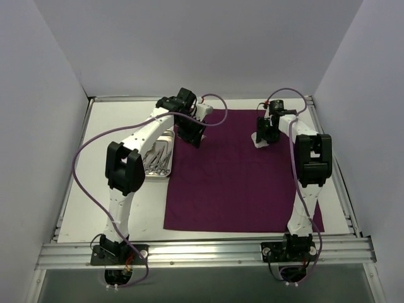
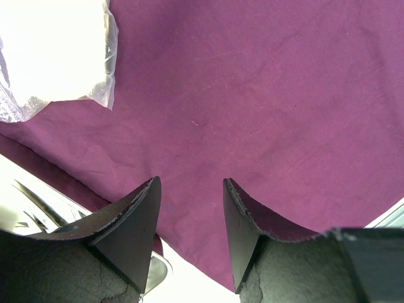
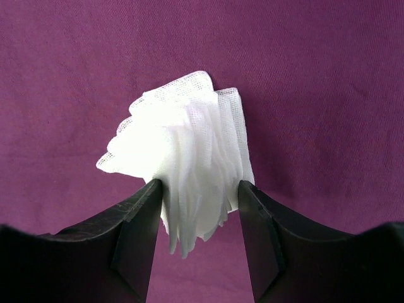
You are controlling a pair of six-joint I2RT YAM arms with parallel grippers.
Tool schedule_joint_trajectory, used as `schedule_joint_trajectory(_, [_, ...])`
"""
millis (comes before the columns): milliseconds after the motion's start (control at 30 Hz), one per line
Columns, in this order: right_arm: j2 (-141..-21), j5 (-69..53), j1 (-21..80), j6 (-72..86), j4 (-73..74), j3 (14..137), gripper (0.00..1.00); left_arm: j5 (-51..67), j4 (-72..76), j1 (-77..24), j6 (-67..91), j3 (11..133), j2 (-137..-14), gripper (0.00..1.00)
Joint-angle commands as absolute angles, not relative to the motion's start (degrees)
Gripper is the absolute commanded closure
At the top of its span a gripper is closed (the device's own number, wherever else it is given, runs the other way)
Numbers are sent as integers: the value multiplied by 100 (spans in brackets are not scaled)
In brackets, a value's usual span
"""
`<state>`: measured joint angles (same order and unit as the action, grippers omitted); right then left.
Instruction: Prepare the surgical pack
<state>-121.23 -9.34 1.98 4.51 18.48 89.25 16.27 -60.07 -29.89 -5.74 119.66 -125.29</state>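
White table point(image 1: 117, 120) bearing purple cloth point(image 1: 233, 180); right gripper point(image 3: 200, 184) hangs open over stacked gauze pads point(image 3: 183, 132); left gripper point(image 2: 190, 181), parted and empty, hangs near the tray point(image 1: 159, 170).

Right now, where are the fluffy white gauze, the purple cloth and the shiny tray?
gauze point(image 3: 189, 158): right wrist view, middle of the stack.
purple cloth point(image 1: 233, 183): top view, its bare middle.
steel tray point(image 1: 158, 177): top view, its near rim.
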Motion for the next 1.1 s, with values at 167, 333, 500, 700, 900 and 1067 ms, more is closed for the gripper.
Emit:
schedule_joint_trajectory(167, [-11725,-747,185,571,1863,9009,53,1608,-5854,-2988,-598,11918,-12120,46])
schedule_joint_trajectory(333, [-11584,-782,114,633,1802,8947,52,1608,-5854,-2988,-598,11900,-12111,46])
schedule_joint_trajectory(500, [-11479,-800,114,642,1793,8895,49,1617,-5845,-2988,-598,11892,-12120,46])
schedule_joint_trajectory(700, [-11496,-554,105,826,1740,8745,48,1617,-5836,-2988,-606,11848,-12094,46])
schedule_joint_trajectory(900, [-11689,-536,105,1116,1512,8631,52,1643,-5836,-2988,-580,11821,-12076,46])
schedule_joint_trajectory(1067, [-11795,-510,88,1107,1450,8622,54,1626,-5836,-2988,-571,11769,-12050,46])
